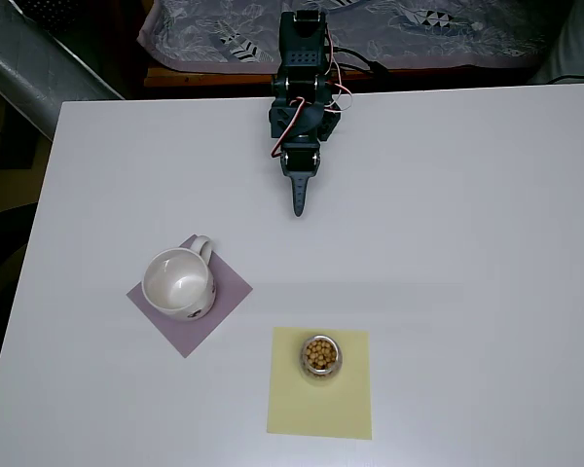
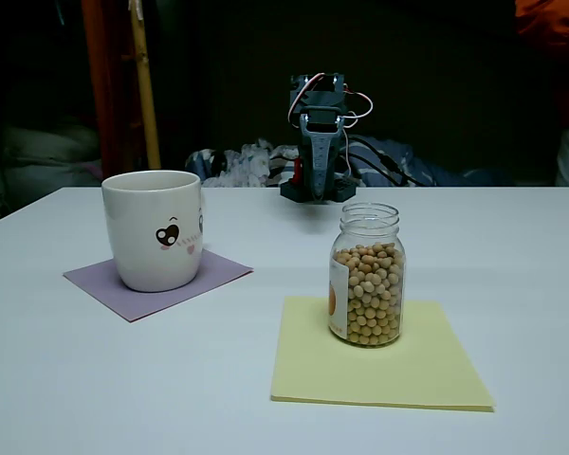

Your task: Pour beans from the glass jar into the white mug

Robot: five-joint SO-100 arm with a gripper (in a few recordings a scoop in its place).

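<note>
Overhead view first: we see the arm folded at the far edge of the white counter (image 1: pixel 467 243), its gripper (image 1: pixel 298 199) pointing down toward us with the jaws drawn together to a single point, grasping nothing. We take the glass jar (image 1: pixel 321 357) as our landmark. It stands upright, mouth open, on a yellow sheet (image 1: pixel 321 413), and the beans (image 1: pixel 319 353) fill it most of the way up. The white mug (image 1: pixel 179 283) sits up and to the left of the jar in this view, well apart from it, on a purple sheet (image 1: pixel 229 287), with its handle turned toward the arm. The mug looks empty. The gripper is well beyond the jar, on the far side.

Seen from the fixed view, the jar (image 2: pixel 367 275) has a narrowed neck under a threaded rim and a label on its left side; the mug (image 2: pixel 155 229) stands to its left and is clearly wider.

We judge nothing of the pour has begun. The jar is rigid, smooth and breakable, and with so many beans (image 2: pixel 372 294) it should feel bottom-heavy for its size. Glass can slip between hard fingers, so we would close across the straight body at about mid-height, below the neck, firmly enough that it does not rotate when tipped. Loose beans will rush out together, so a slow tilt over the mug's wide mouth seems wise.
</note>
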